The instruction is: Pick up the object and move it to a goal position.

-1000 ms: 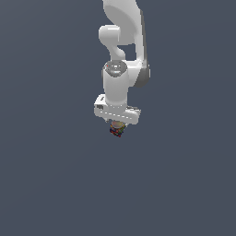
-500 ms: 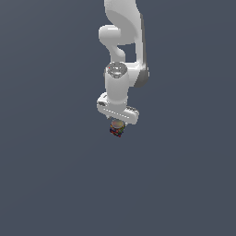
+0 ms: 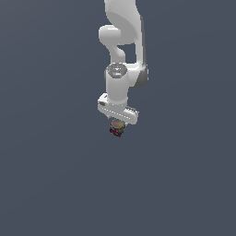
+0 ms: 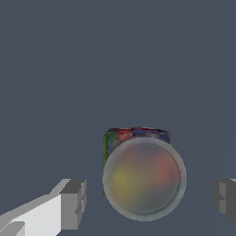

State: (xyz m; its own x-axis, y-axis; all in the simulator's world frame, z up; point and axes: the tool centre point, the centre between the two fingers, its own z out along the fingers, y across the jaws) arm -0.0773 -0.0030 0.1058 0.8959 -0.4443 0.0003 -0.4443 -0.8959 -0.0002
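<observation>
Hanging just under the white gripper (image 3: 118,120): the cube (image 3: 117,129). In the wrist view, lying between the two fingers (image 4: 73,204), clear gaps on both sides, partly behind a translucent sphere (image 4: 144,179). Fingers spread, grasping nothing.

Two cameras, one far, one close

Exterior view faces the arm (image 3: 120,87) from afar; wrist view looks close along the fingers (image 4: 73,203); both share the cube (image 3: 117,129).
</observation>
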